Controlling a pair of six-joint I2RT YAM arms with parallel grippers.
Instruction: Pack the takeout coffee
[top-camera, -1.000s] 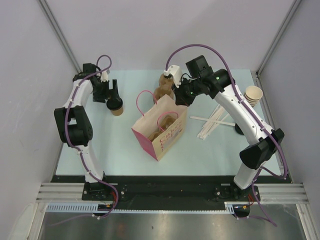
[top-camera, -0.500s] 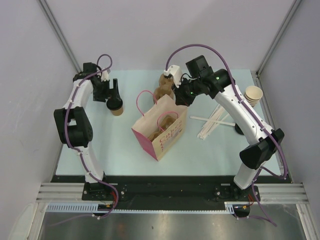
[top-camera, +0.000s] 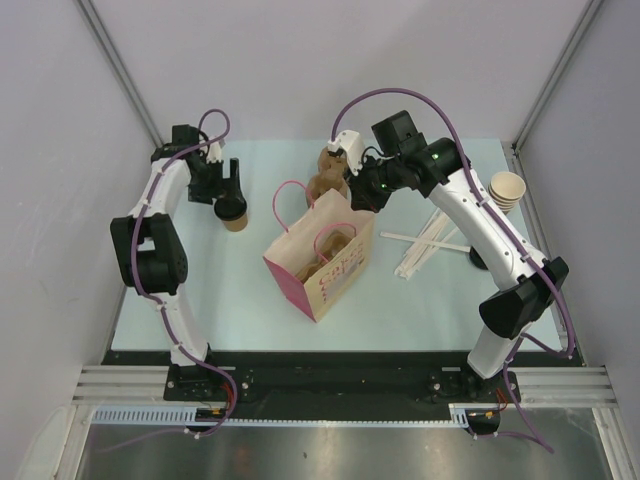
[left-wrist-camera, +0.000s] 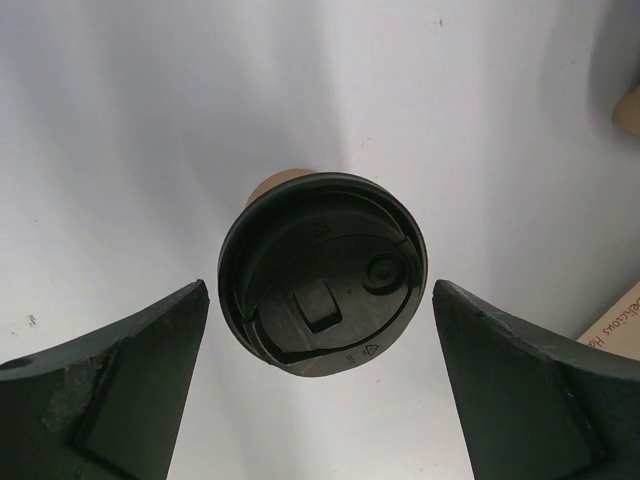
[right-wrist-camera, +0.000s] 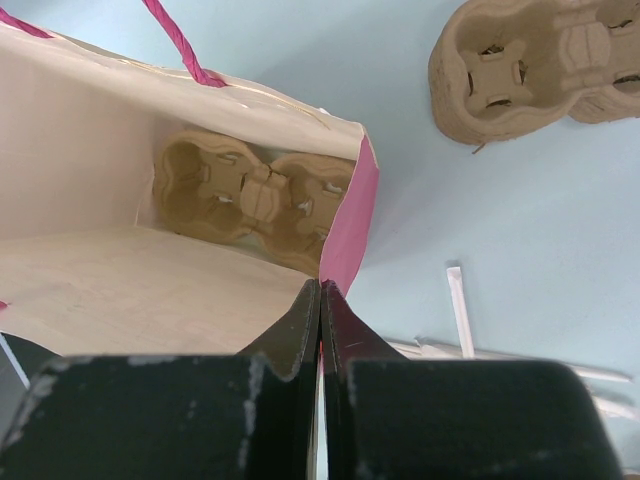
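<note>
The takeout coffee (top-camera: 233, 213), a small brown cup with a black lid (left-wrist-camera: 322, 272), stands on the table at the back left. My left gripper (top-camera: 228, 187) is open right above it, a finger (left-wrist-camera: 110, 385) on each side, not touching the cup. The pink paper bag (top-camera: 320, 258) stands open in the middle with a cardboard cup carrier (right-wrist-camera: 245, 195) lying inside. My right gripper (top-camera: 362, 200) is shut on the bag's pink top edge (right-wrist-camera: 345, 232) at its back right corner.
A second cardboard cup carrier (top-camera: 329, 172) lies behind the bag, also in the right wrist view (right-wrist-camera: 535, 65). Wrapped straws (top-camera: 428, 247) lie right of the bag. A stack of pale lidless cups (top-camera: 507, 191) stands at the right edge.
My left gripper has shifted slightly right over the cup. The right arm and the bag have not moved.
</note>
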